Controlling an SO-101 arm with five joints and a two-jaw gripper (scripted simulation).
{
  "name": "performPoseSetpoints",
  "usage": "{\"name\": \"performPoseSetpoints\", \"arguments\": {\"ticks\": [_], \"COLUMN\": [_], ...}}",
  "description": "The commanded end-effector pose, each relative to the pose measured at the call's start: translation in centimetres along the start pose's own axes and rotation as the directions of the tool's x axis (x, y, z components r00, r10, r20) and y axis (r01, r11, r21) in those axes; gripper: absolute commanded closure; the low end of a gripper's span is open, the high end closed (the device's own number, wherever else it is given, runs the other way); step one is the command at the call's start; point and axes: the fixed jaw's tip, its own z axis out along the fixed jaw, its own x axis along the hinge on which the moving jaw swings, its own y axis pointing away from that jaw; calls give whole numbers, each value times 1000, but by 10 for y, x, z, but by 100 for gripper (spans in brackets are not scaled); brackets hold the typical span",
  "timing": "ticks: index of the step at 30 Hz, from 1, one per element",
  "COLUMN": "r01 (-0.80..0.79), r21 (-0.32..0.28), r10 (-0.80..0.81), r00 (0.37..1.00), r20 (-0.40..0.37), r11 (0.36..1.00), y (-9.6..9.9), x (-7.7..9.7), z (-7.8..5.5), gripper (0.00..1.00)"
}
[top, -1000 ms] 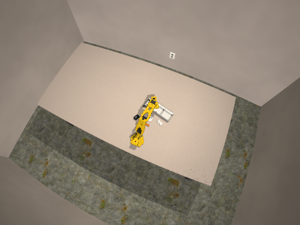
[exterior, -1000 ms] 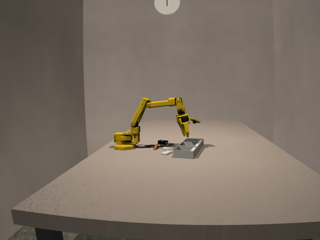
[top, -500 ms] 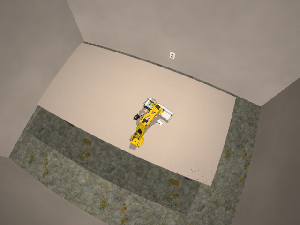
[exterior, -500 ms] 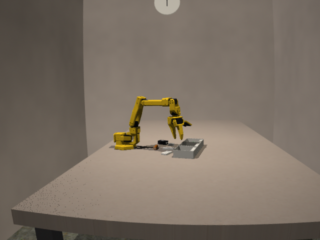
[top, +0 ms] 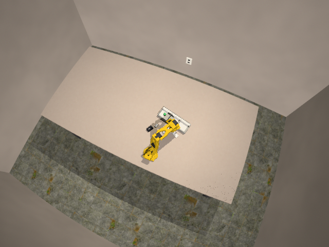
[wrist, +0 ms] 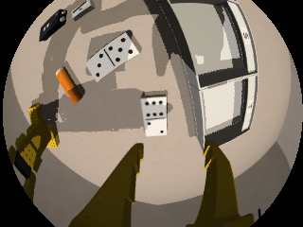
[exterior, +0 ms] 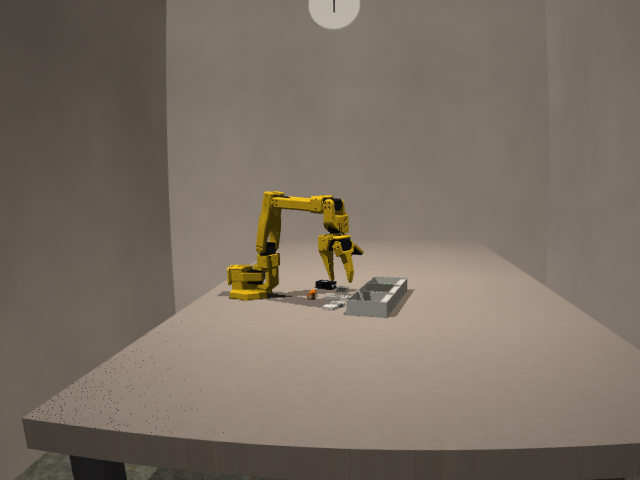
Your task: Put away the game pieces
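Domino lies near the table's middle, just beside the bins — the gripper, partly spread and empty, hangs above it, presumably for pickup.

Matt beige table, smooth grey bin, matt yellow plastic-looking arm
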Motion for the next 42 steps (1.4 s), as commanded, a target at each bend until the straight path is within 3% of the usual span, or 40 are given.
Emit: {"name": "performPoseSetpoints", "arguments": {"ticks": [1, 18, 19, 42], "r01": [25, 83, 89, 89], "r21": [77, 62, 40, 40], "r10": [-26, -83, -89, -89], "r00": [1000, 997, 996, 996], "r20": [7, 0, -1, -1], "r11": [997, 995, 995, 995], "y": [-5, -1, 1, 1], "x": [3, 12, 15, 15], "z": [-11, -10, -6, -5], "gripper": [72, 71, 71, 71]}}
